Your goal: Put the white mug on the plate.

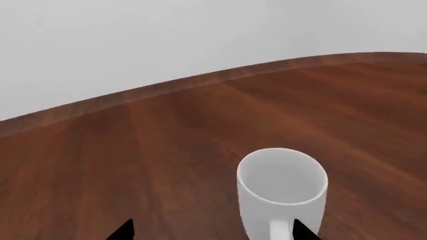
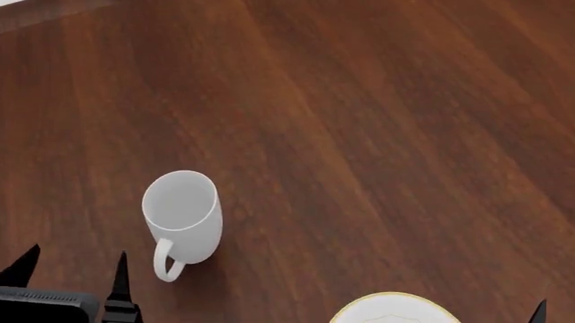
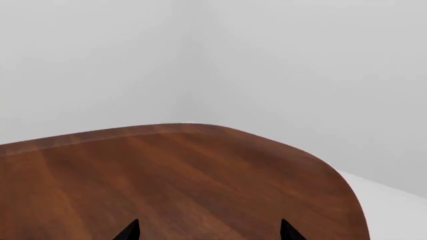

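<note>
Nothing is done yet: the glossy white cylindrical mug (image 2: pixel 183 221) stands left of the gold-rimmed round white plate (image 2: pixel 392 308), ungrasped; both grippers gape wide, empty.

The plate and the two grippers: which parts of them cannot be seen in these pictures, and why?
- Plate: in the head view only its far gold-rimmed arc shows; the bottom edge cuts off the rest. Neither wrist view shows it.
- Left gripper: only its fingertips show in the left wrist view, spread apart and empty.
- Right gripper: only its fingertips show, spread apart.
- White mug: in the left wrist view the bottom edge cuts off its base and handle.
</note>
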{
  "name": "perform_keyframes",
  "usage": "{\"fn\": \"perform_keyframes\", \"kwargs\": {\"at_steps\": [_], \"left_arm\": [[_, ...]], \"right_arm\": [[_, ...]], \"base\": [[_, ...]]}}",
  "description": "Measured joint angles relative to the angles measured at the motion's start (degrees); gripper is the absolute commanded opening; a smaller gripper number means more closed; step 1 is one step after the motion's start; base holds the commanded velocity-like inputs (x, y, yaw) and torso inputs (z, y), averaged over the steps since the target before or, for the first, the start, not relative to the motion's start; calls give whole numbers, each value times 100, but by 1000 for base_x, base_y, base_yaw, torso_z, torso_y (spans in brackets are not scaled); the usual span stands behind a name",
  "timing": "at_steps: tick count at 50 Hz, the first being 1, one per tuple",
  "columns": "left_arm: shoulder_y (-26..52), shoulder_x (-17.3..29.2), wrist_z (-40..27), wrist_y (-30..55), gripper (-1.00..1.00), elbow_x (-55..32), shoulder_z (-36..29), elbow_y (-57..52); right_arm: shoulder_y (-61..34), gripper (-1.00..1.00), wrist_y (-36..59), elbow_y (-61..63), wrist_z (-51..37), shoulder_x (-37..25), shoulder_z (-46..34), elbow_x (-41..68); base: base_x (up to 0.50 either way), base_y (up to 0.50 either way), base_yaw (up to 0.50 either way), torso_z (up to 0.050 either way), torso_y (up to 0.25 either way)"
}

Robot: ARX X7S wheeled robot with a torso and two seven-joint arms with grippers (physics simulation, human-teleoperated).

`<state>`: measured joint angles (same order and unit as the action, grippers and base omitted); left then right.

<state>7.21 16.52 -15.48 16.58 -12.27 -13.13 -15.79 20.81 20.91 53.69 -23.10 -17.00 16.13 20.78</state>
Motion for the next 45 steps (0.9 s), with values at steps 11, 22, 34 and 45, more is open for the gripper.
{"fn": "perform_keyframes", "kwargs": {"at_steps": [11, 22, 34, 45], "left_arm": [[321, 55, 285, 503, 100, -121, -318, 5], [711, 88, 558, 1029, 100, -215, -642, 74], [1065, 45, 725, 1381, 100, -273, -866, 275], [1315, -19, 785, 1607, 100, -307, -981, 538]], "right_arm": [[10, 100, -35, -39, -11, -36, -3, 19], [-10, 100, -78, -111, -17, -57, -52, 23], [-15, 100, -112, -163, -29, -79, -86, 38], [-65, 100, -97, -205, -49, -117, -135, 50]], "base": [[0, 0, 0, 0, 0], [0, 0, 0, 0, 0], [0, 0, 0, 0, 0], [0, 0, 0, 0, 0]]}}
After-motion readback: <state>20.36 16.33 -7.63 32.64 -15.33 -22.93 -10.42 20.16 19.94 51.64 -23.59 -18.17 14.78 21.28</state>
